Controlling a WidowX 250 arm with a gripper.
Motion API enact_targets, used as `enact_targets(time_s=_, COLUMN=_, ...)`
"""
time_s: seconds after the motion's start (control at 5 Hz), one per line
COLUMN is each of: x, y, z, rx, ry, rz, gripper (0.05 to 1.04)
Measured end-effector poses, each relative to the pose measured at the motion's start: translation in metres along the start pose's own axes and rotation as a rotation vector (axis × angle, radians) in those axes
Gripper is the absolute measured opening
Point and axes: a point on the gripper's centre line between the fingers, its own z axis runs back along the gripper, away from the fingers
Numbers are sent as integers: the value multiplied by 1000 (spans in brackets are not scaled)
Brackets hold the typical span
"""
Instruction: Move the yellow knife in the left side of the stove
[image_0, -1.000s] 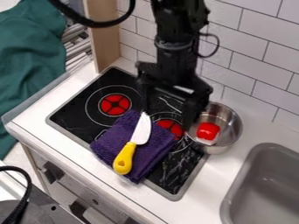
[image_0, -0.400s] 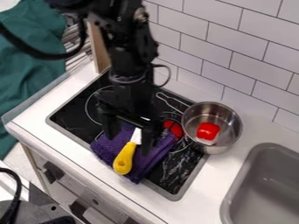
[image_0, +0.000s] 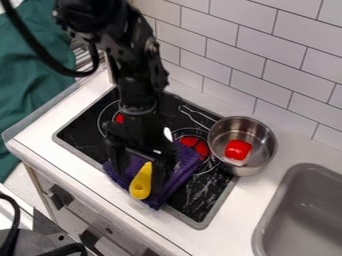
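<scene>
Claw is hanging wide, straddling yellow knife at handle, likely for crosswise pinch; purple towel is lying underneath, probably raising it off stove.

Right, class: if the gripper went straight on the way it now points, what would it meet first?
The gripper would probably meet the yellow knife first, at its handle, or else the purple towel beneath; depth is unclear here.
</scene>
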Motion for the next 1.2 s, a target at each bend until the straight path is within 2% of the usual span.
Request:
enact_targets(time_s=0.2, x=11, y=0, z=-14, rx=-4, ry=43, rz=20, gripper=1011)
enact_targets(time_s=0.4, x=13, y=1, z=-22, rx=-5, ry=80, rz=26, gripper=957)
enact_targets(time_s=0.8, x=12, y=0, z=-24, rx=-2, ry=85, rz=28, gripper=387)
enact_targets(time_s=1.2, x=19, y=3, z=17, rx=39, ry=-9, rz=48, gripper=359)
